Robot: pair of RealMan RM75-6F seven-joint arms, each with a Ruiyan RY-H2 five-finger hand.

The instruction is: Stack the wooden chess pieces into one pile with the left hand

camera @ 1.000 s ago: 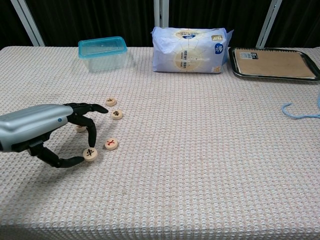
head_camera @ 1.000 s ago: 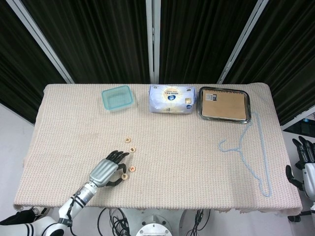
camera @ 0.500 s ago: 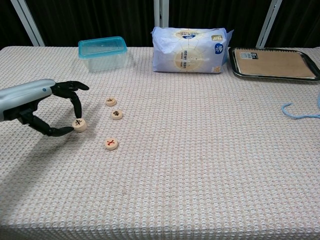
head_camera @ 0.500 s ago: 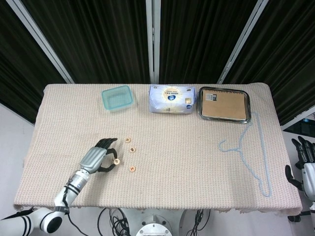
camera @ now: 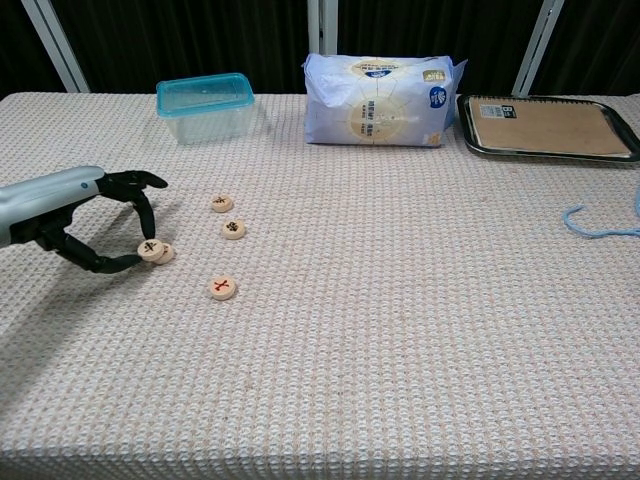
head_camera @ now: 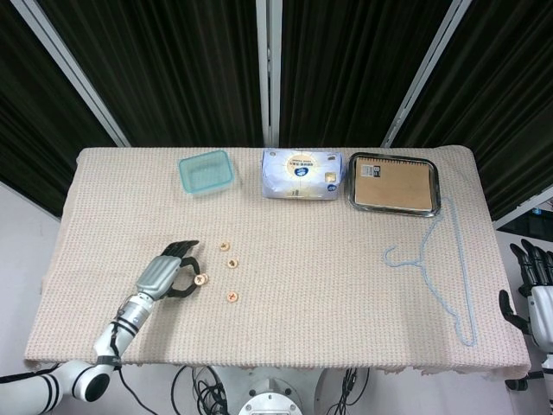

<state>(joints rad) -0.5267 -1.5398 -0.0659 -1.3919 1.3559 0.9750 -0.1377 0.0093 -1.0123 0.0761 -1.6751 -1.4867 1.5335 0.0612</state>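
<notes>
My left hand hangs low over the left part of the table and pinches a round wooden chess piece between thumb and a finger. That piece sits over a second piece, shifted a little to its left; I cannot tell whether they touch. Three more pieces lie flat and apart on the cloth: one farthest back, one in the middle, one with a red mark nearest the front. My right hand hangs beyond the table's right edge, holding nothing.
Along the back edge stand a teal lidded box, a white and blue bag and a metal tray with a notebook. A light blue hanger lies at the right.
My left hand picked up the piece nearest the front and carried it left and back, until it came over the piece that lay to the left.
</notes>
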